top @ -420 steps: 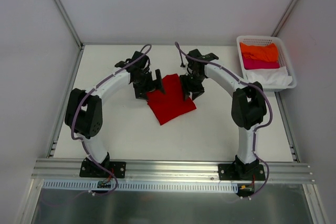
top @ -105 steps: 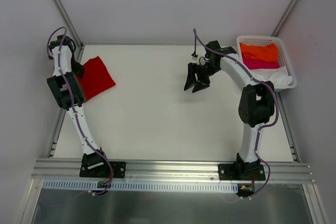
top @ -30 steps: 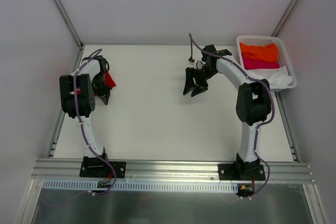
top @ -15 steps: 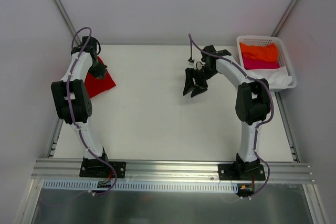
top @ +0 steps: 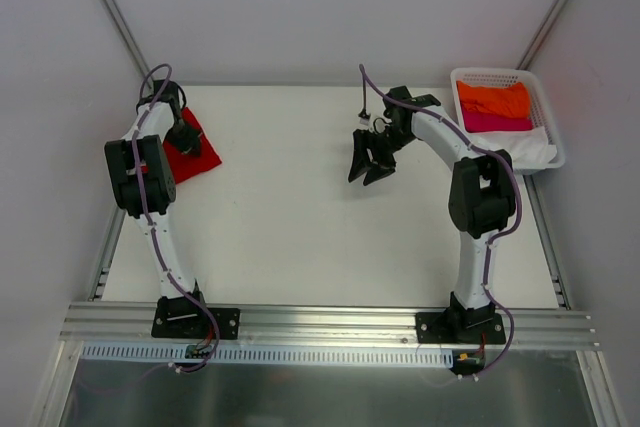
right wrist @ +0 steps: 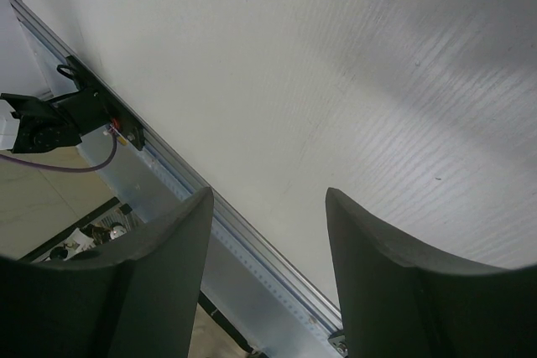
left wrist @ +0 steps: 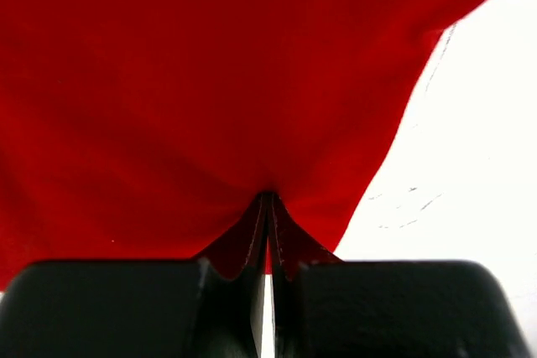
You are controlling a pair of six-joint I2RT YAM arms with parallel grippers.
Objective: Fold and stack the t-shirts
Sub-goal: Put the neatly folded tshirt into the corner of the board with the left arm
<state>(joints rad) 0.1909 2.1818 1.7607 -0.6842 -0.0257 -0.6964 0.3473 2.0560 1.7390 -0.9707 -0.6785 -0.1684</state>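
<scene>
Two claws, four t-shirts counted: one out on the bench [top: 300, 237], three in the one basket.

Right claw [top: 365, 169], about 1 o'clock from bench centre: jaws parted wide, gripping nothing, bare bench beneath.

Left claw [left wrist: 268, 203], at 10 o'clock: pinched fully closed on a fold of the deep red t-shirt [top: 198, 143], which lies flat near the bench's left edge.

Farthest, 2 o'clock corner: white lattice basket [top: 548, 160] holding one orange t-shirt [top: 492, 99], one pink t-shirt [top: 495, 122] and one white t-shirt [top: 522, 147].

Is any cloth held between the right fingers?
No, the right fingers stand apart, and only white table and its metal rail show between them.
</scene>
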